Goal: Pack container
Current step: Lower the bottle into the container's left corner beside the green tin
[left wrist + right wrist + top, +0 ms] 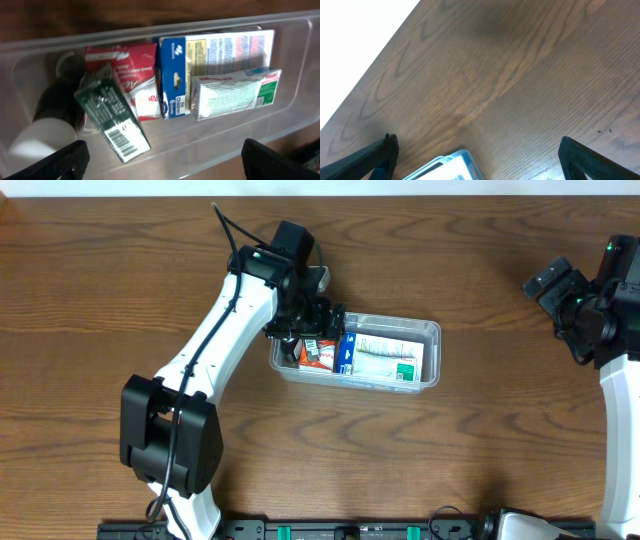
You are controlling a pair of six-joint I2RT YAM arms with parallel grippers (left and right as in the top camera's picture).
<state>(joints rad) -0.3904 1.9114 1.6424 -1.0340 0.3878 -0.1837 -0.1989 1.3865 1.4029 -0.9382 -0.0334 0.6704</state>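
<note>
My left claw (170, 162) hangs over the left end of the container (287, 30), jaws wide apart, gripping nothing. Right under it a green box (112, 120) lies tilted against a red box (120, 67). Beyond them sit a blue-and-white box (200, 55) and a white carton (235, 92) — all inside. I judge this the release end of a placing step. Next I should lift straight up, clear of the rim. The container sits mid-table (450, 460). Far right, my right claw (560, 290) is spread too — empty, over wood.
</note>
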